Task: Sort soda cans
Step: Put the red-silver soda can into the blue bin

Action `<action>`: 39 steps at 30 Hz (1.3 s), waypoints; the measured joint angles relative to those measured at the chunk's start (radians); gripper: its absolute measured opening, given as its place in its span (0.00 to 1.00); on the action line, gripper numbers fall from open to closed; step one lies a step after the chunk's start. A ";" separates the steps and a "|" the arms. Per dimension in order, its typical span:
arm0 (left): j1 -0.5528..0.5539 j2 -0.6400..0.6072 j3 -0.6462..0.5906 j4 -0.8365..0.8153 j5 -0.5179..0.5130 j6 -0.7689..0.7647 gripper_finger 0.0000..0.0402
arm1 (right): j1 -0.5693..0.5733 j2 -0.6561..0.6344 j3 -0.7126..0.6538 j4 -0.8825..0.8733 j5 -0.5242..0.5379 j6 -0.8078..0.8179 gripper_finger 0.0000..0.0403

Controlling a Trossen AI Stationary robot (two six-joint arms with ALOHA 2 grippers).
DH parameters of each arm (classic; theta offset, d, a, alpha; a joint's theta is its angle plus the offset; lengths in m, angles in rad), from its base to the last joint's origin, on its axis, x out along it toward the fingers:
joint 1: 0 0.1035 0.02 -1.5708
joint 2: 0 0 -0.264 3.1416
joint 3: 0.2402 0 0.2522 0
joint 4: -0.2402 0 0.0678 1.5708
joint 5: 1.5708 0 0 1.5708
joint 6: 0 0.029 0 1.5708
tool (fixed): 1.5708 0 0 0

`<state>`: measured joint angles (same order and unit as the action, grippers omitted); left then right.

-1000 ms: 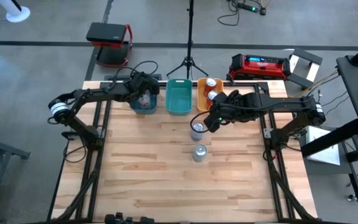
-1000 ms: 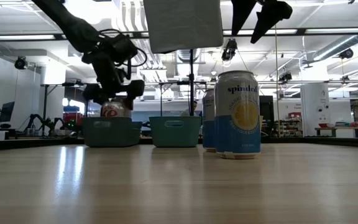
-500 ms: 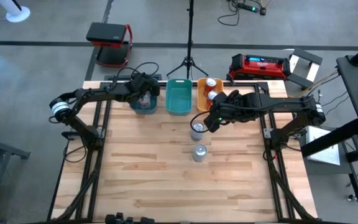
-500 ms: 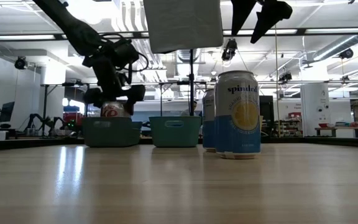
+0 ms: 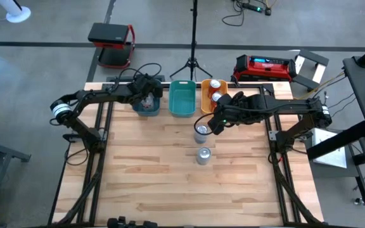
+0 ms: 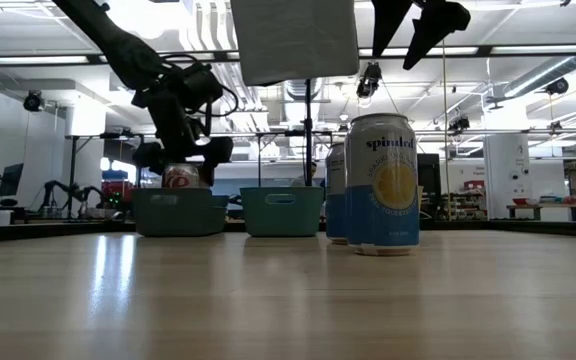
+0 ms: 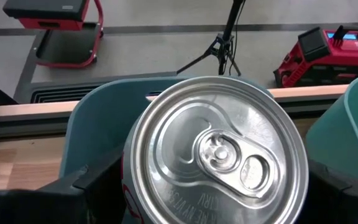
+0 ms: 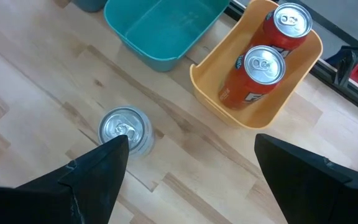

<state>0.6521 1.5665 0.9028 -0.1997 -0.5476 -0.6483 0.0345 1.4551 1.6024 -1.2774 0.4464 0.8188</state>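
My left gripper [image 5: 146, 100] hangs open over the left teal bin [image 5: 139, 109]. Its fingers stand on either side of a silver-topped can with red lettering [image 7: 219, 152], which stands upright in that bin [image 6: 180, 177]. My right gripper [image 5: 216, 121] is open above the table, just right of a silver can [image 5: 201, 132] standing upright on the wood [image 8: 124, 129]. A second silver can [image 5: 203, 155] stands nearer the table's near edge. Two red cans [image 8: 263, 71] stand in the orange bin [image 8: 229, 121].
An empty teal bin [image 5: 182, 100] sits between the left teal bin and the orange bin along the table's far edge. In the low view the two silver cans [image 6: 382, 185] stand mid-table. Bare wood stretches toward the near edge and both sides.
In the low view my left gripper's fingers have moved slightly lower around the can in the left teal bin. The can stays standing in the bin. My right arm has kept still.
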 joint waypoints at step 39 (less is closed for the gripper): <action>0.002 -0.004 0.002 0.007 -0.004 0.022 0.81 | 0.000 0.000 0.000 0.001 -0.001 0.000 0.86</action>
<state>0.6540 1.5627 0.9051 -0.1928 -0.5514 -0.6262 0.0345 1.4548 1.6024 -1.2759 0.4458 0.8192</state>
